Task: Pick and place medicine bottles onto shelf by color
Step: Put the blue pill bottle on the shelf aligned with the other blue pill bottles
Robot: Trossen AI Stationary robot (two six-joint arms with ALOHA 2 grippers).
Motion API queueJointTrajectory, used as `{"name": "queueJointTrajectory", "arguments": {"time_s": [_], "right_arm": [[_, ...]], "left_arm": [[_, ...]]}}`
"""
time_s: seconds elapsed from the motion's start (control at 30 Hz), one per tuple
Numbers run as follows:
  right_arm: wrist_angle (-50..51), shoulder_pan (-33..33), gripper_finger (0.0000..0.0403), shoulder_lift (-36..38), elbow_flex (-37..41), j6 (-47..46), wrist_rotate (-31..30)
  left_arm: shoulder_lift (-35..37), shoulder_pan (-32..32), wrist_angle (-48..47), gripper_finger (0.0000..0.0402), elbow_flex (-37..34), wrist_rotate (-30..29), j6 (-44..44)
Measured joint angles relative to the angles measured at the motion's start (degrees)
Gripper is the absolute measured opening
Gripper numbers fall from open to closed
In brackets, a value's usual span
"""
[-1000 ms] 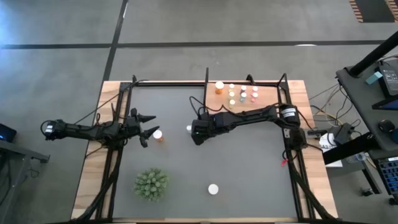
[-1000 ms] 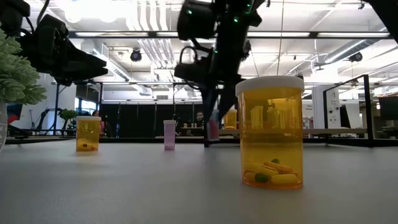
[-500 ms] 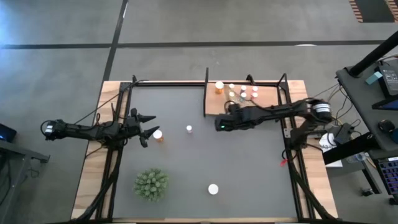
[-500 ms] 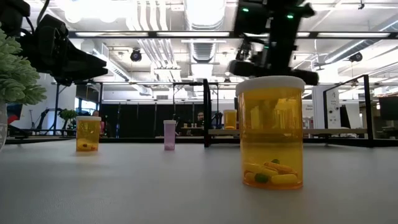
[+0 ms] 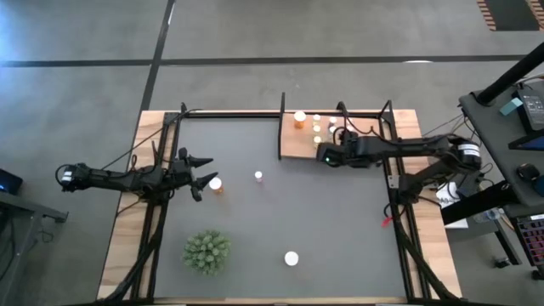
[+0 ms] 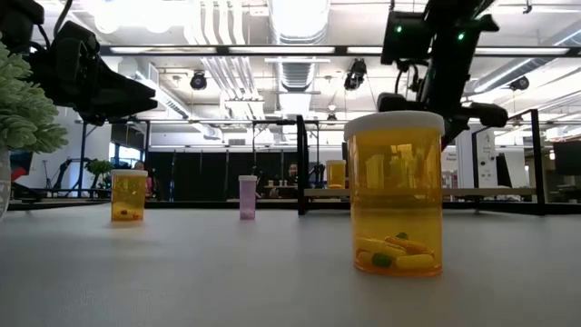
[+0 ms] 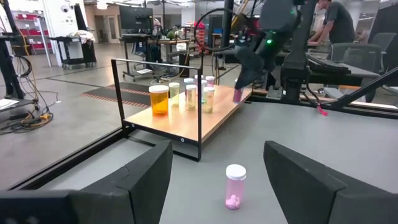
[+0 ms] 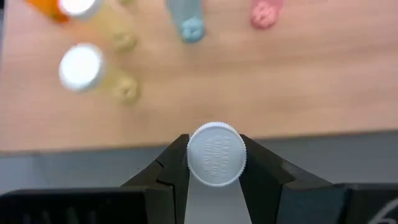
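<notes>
A small white-capped bottle (image 8: 216,154), pinched between the closed jaws of the right gripper (image 5: 327,156), hangs above the near edge of the shelf (image 5: 293,144). In the left wrist view its body looks pink. On the shelf stand an orange bottle (image 5: 300,119) at the far corner and a cluster of pale ones (image 5: 318,128) beside it. Setting this bottle down well probably means carrying it further over the board, lining it up with the pink bottle (image 8: 266,12) already there, lowering it upright and releasing only once its base rests flat, clear of neighbours. Out on the tabletop, well away from the shelf, the left gripper (image 5: 198,170) waits with jaws apart beside an orange bottle (image 5: 216,184); a pink one (image 5: 258,177) and a large orange one (image 5: 291,258) stand farther off.
</notes>
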State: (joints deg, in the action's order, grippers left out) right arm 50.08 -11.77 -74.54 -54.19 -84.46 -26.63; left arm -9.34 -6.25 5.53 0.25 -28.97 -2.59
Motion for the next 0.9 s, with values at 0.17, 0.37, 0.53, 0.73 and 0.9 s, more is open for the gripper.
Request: {"name": "queueJointTrajectory", "arguments": {"time_s": [0.17,0.37,0.53,0.73,0.9], "right_arm": [[-1.53,-3.94,0.0105,-2.02,-1.24,5.19,0.82],[-5.41,-6.59,0.0105,-4.85,-2.91,10.17,1.84],[-5.50,-8.32,0.0105,-6.37,-3.50,10.58,3.08],[-5.77,-9.92,0.0105,-6.67,-3.52,11.31,3.08],[-5.80,-10.80,0.0105,-6.70,-3.52,12.47,3.30]], "left_arm": [[0.00,0.01,-0.01,0.0238,0.00,0.00,-0.02],[0.00,0.01,0.01,0.0238,0.00,0.00,0.00],[0.00,-0.01,-0.01,0.0238,0.00,0.00,-0.02],[0.00,0.01,0.01,0.0238,0.00,0.00,0.00],[0.00,0.01,-0.01,0.0238,0.00,0.00,-0.01]]}}
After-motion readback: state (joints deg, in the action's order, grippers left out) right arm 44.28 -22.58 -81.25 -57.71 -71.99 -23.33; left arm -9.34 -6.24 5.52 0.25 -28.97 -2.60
